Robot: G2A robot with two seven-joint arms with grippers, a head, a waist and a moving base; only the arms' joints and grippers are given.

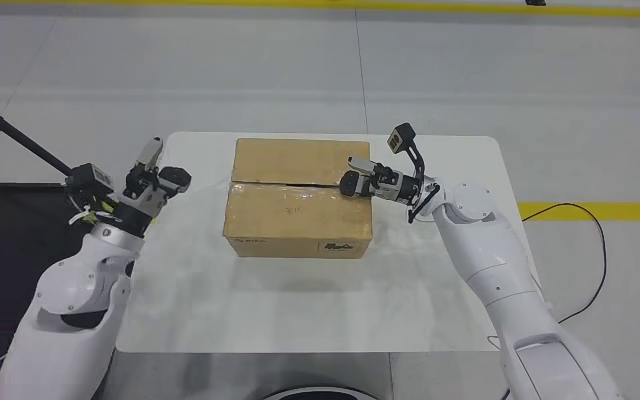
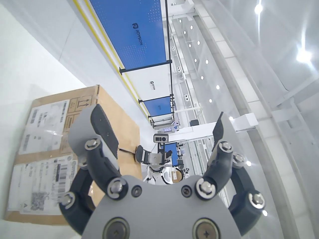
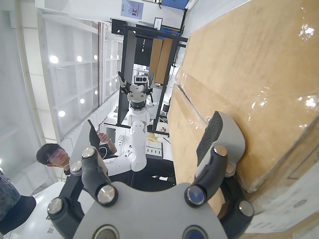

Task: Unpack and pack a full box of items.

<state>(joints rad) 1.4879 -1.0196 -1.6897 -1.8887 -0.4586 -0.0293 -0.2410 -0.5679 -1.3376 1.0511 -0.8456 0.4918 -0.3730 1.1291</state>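
Sitting shut with its top flaps meeting along a seam (image 1: 285, 183), the cardboard box (image 1: 298, 200) rests on the white table (image 1: 300, 310), nearer the far edge than the near one. Glossy clear tape (image 3: 254, 103) covers part of its top, and printed labels (image 2: 44, 130) cover the end that faces the left arm. The right tool (image 1: 350, 175) is at the box's right end, level with the seam. Its fingers are spread wide and grip nothing. One finger (image 3: 211, 135) lies over the box top just beside the seam, though I cannot tell whether it touches. The left tool (image 1: 165, 165) is off the box's left end, apart from it, above the table's left edge, fingers likewise spread wide and holding nothing.
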